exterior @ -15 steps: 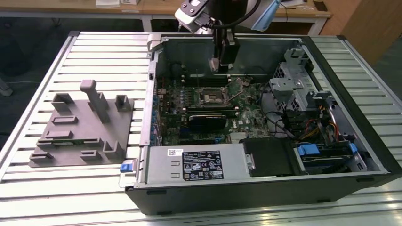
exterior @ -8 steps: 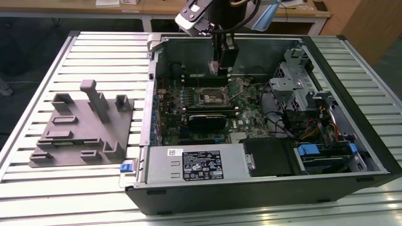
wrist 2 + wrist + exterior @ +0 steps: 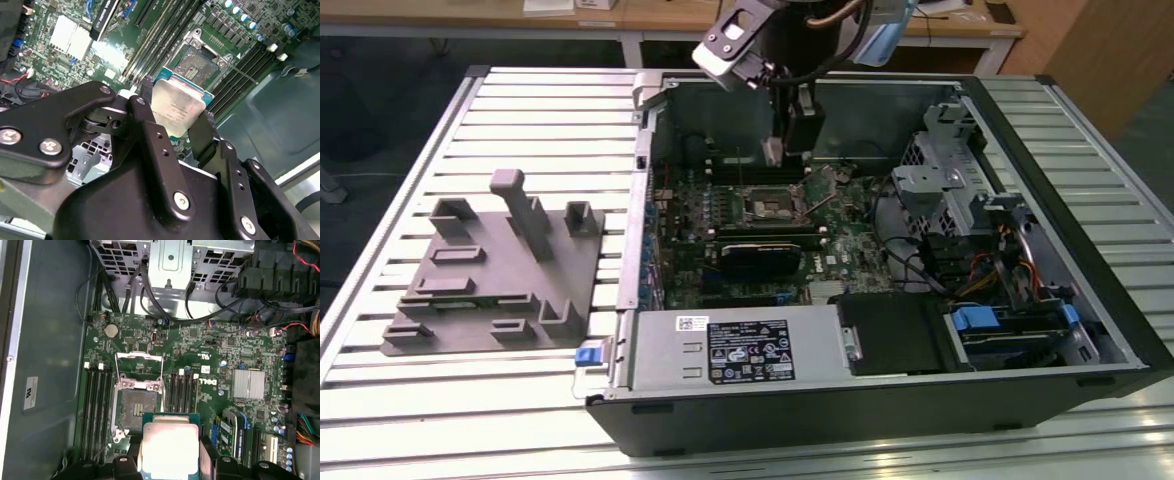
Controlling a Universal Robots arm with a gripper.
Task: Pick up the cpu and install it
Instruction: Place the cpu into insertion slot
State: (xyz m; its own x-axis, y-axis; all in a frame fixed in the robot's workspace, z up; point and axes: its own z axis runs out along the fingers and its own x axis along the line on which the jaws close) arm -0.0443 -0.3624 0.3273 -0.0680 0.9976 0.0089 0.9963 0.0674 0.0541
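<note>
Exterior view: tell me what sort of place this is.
Probably a robotics lab or workshop bench for computer assembly: an open computer case lies on a slatted metal table, a grey fixture beside it, and the gripper holds the cpu over the motherboard.

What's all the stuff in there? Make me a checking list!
Surface: slatted metal table carrying an open computer case.
Job's things: cpu held above the motherboard, near the empty socket, not in it; bracket flipped open.
Clutter: grey plastic fixture on the table beside the case.
Grippers: gripper shut on the cpu.
Cables: black cables by the drive cage.
Surroundings: wooden desk behind.
</note>
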